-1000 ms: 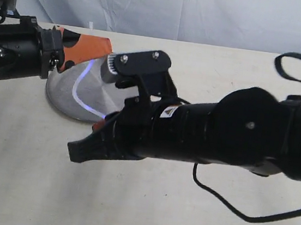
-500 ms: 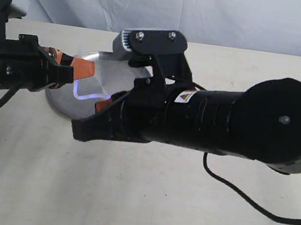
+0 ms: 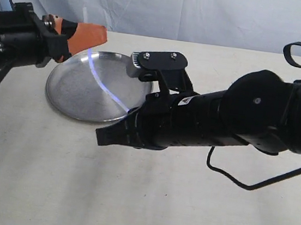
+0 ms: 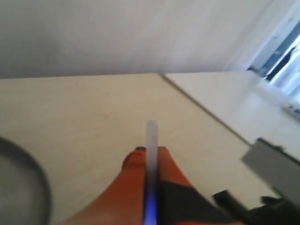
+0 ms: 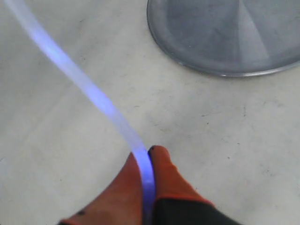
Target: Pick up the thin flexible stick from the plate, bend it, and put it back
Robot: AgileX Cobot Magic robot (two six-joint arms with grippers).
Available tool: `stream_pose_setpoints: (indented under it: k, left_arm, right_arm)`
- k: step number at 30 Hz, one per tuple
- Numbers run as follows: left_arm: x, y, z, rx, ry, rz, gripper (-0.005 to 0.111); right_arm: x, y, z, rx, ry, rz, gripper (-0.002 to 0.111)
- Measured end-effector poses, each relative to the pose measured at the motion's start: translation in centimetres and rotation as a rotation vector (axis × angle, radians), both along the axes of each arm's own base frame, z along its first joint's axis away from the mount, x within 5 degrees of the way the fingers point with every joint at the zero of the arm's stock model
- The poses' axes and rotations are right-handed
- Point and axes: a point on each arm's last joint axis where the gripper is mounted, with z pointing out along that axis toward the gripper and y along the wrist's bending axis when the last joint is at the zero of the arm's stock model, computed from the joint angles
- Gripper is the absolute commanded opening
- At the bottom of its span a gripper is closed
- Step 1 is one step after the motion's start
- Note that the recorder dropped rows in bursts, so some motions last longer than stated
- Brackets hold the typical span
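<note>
The thin flexible stick (image 3: 103, 86) hangs in the air over the plate (image 3: 68, 88) in a gentle bluish curve, held at both ends. My left gripper (image 3: 94, 35), with orange fingers, is shut on its far end above the plate's back rim. The stick's tip (image 4: 151, 133) pokes out past that left gripper (image 4: 151, 152). My right gripper (image 5: 149, 152) is shut on the near end of the stick (image 5: 89, 89), above the table just off the plate (image 5: 225, 33). In the exterior view the right fingers are hidden behind the right arm (image 3: 209, 125).
A black cable (image 3: 240, 184) hangs in the air under the right arm. A pale cloth backdrop (image 3: 206, 15) stands behind the table's far edge. The right arm's grey camera mount (image 3: 157, 61) sits over the plate's right rim.
The stick has opened from a tight bend into a long gentle curve. My left gripper rose and moved back; the right arm drew right and lower.
</note>
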Motion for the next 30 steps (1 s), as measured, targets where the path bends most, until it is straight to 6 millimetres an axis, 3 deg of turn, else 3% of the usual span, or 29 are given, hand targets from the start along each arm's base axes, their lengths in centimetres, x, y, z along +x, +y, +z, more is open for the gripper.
stream_pose_setpoints:
  k: [3,10,13,18,30]
  left_arm:
    - [0.5,0.6,-1.0,0.136,0.014,0.063,0.006]
    - [0.9,1.4,-2.0,0.287,0.026,0.141,0.053]
    - [0.9,1.6,-1.9,0.296,0.028,0.155,0.066]
    - [0.7,2.2,-1.5,0.334,0.027,0.216,0.062]
    - [-2.4,3.0,2.4,0.34,-0.11,0.221,0.033]
  right_arm:
    - [0.1,0.0,0.0,-0.006,-0.02,0.001,-0.001]
    - [1.6,0.5,0.8,-0.037,-0.12,0.023,-0.001]
    - [3.2,1.4,1.2,-0.05,-0.147,0.045,-0.001]
    - [6.0,2.8,0.8,-0.085,-0.169,0.078,-0.001]
    - [14.6,1.8,-6.6,-0.146,0.032,0.012,-0.001]
